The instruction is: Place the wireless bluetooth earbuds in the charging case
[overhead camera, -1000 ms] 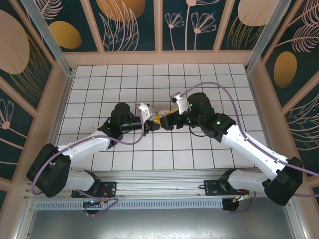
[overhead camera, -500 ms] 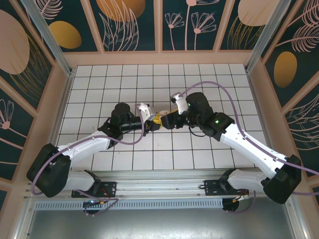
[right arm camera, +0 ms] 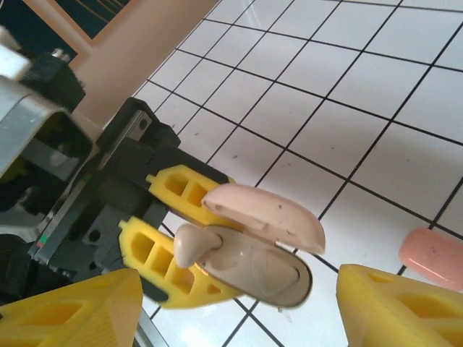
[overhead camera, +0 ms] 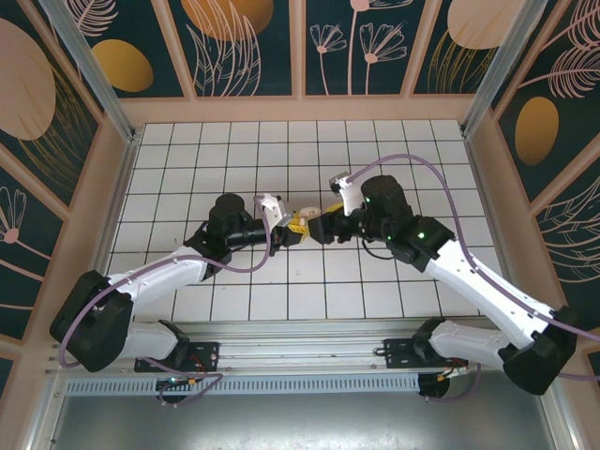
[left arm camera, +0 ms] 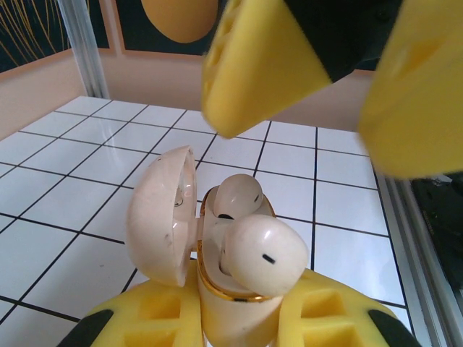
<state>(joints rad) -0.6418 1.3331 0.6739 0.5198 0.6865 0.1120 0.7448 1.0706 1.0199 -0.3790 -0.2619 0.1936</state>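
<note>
Setting: glossy white tiled surface [overhead camera: 187,159] with black grout lines, a peach wall [overhead camera: 300,110] around it, and dark teal panels [overhead camera: 394,47] printed with pale leaf and flower outlines and orange ovals.

Item 1, left end effector [overhead camera: 293,228]: black body with ribbed yellow plastic fingers [left arm camera: 148,318], clamped on the lower half of the charging case [right arm camera: 264,271].

Item 2, charging case: smooth cream shell, egg-shaped. Its lid [left arm camera: 163,217] is hinged open, and a gold rim runs round the mouth.

Item 3, earbuds [left arm camera: 253,249]: two, pale, glossy and rounded. Both sit in the mouth of the case, one low at the back, the nearer one standing proud of the rim with a small black dash on it.

Item 4, right end effector [overhead camera: 321,225]: the same yellow fingers [right arm camera: 401,311], spread wide and gripping nothing, just beside the case and facing the left one.

Item 5, pink block [right arm camera: 434,258]: rounded, faintly speckled, lying on the tiles apart from the case.
</note>
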